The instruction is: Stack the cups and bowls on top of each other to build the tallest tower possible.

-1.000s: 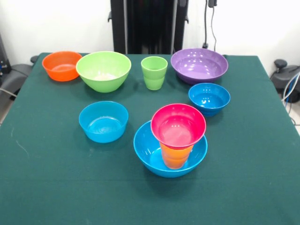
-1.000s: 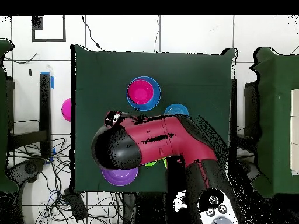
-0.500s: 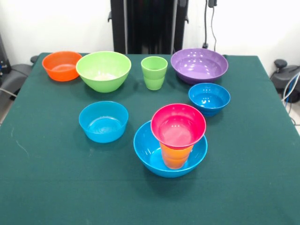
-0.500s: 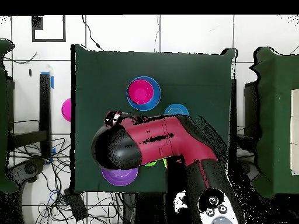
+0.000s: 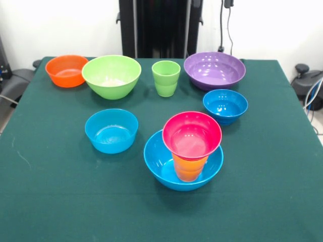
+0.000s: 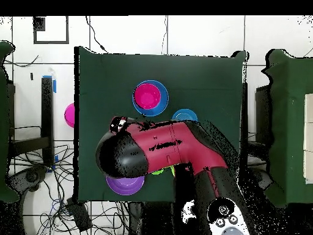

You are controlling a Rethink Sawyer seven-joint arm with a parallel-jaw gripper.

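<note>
A: Three pieces form the tower so far: a glossy pink-red plastic bowl on a ribbed orange-yellow tumbler, standing in a large round blue plastic bowl, near centre.

B: Next step, likely: fetch the ribbed light green tumbler, far centre. The red and black arm hides its gripper; whether its fingers are apart or together cannot be told.

Tower near the front: large blue bowl holding an upright orange cup, pink bowl seated on the cup's rim. Small blue bowl to its left, another blue bowl behind right. Far row, all upright and apart: orange bowl, lime bowl, ribbed green cup, wide purple bowl.
</note>
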